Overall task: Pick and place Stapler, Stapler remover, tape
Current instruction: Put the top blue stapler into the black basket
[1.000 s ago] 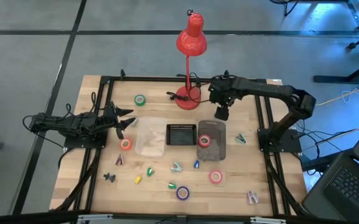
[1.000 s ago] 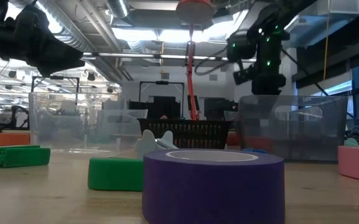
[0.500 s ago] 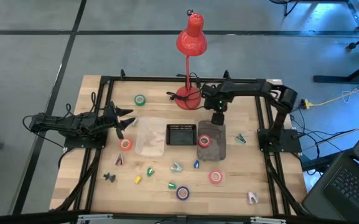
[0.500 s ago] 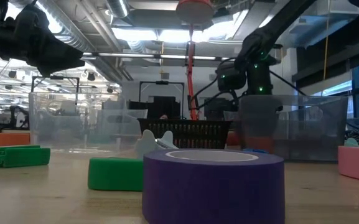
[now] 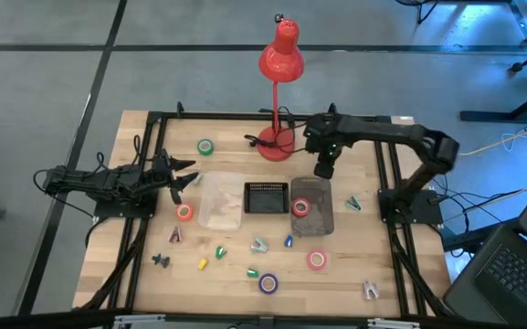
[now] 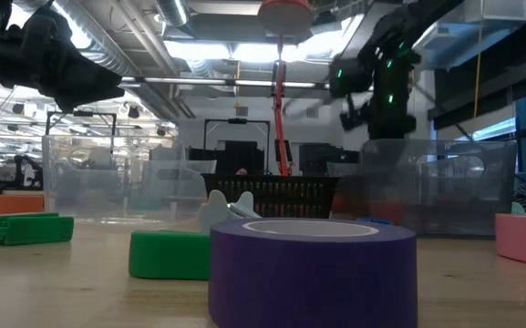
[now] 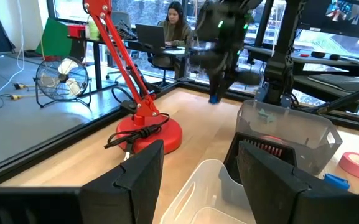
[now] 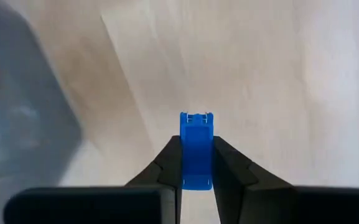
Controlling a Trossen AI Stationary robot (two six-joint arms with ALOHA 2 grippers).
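My right gripper (image 5: 325,168) hangs above the table's far right part, just beyond a clear bin (image 5: 316,219), pointing down and shut on a small blue stapler (image 8: 196,146). The stapler also shows as a blue spot (image 7: 213,98) in the left wrist view. A second blue stapler (image 5: 289,241) lies on the wood. Tape rolls lie flat: green (image 5: 205,146), orange-red (image 5: 184,212), pink (image 5: 316,260), purple (image 5: 268,283); one red roll (image 5: 300,206) is inside the bin. Staple removers (image 5: 353,203) (image 5: 259,245) rest on the table. My left gripper (image 5: 183,178) waits open at the left. My right gripper pinches the blue stapler between its two fingers (image 8: 170,155), one on each long side (image 8: 185,163). The fingers come from above, pointing down and lying along it. The stapler's metal-tipped end (image 8: 196,117) sticks out past the fingertips, clear of the table.
A red desk lamp (image 5: 277,142) stands at the far middle, close to my right gripper. A second clear bin (image 5: 216,199) and a black mesh basket (image 5: 266,197) sit mid-table. Small coloured blocks (image 5: 220,251) lie near the front. A black frame (image 5: 245,116) rims the table.
My right gripper has dipped toward the table just beyond the clear bin and come back up to about its former height. My left arm has kept still.
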